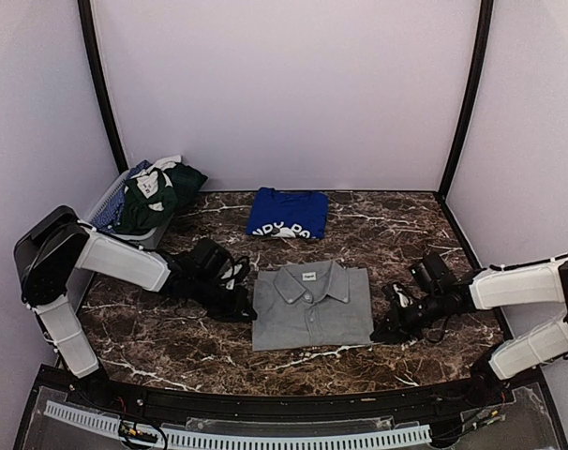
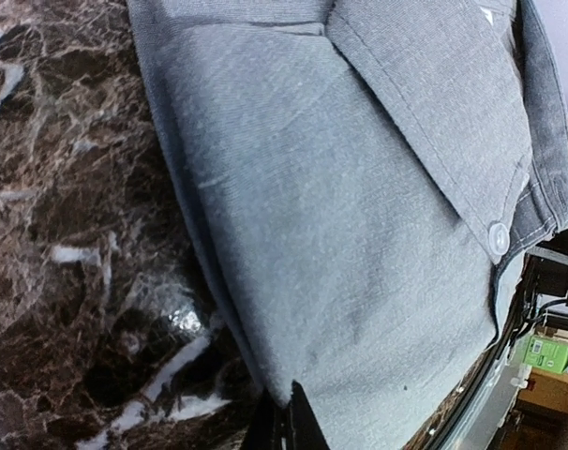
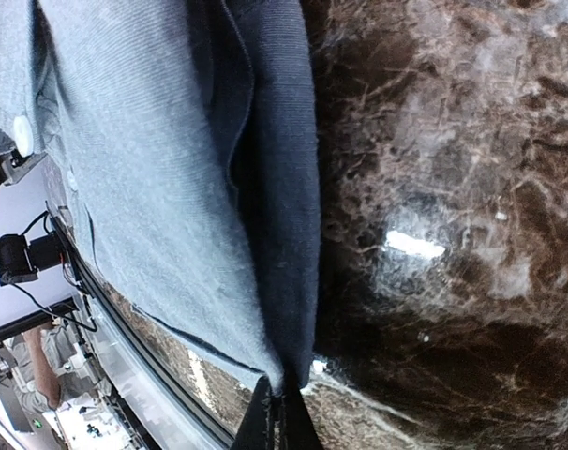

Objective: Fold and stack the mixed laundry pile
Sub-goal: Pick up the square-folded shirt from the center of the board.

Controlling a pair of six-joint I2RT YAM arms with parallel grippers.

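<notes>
Marble tabletop [image 1: 406, 234], centre: folded grey polo shirt [image 1: 312, 305]. Left gripper [image 1: 246, 309] and right gripper [image 1: 383, 328] each clenched on its side edges. Folded blue T-shirt [image 1: 286, 214] near far edge.

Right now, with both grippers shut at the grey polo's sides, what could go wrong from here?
1. Thin grip: the left gripper and right gripper each pinch only the very edge of the grey polo shirt. A lift may catch just one layer and open the fold.
2. The collar end is unsupported, so it could sag and drag on the marble table.
3. The folded blue T-shirt lies just behind. Sliding the polo onto it could rumple it.
</notes>
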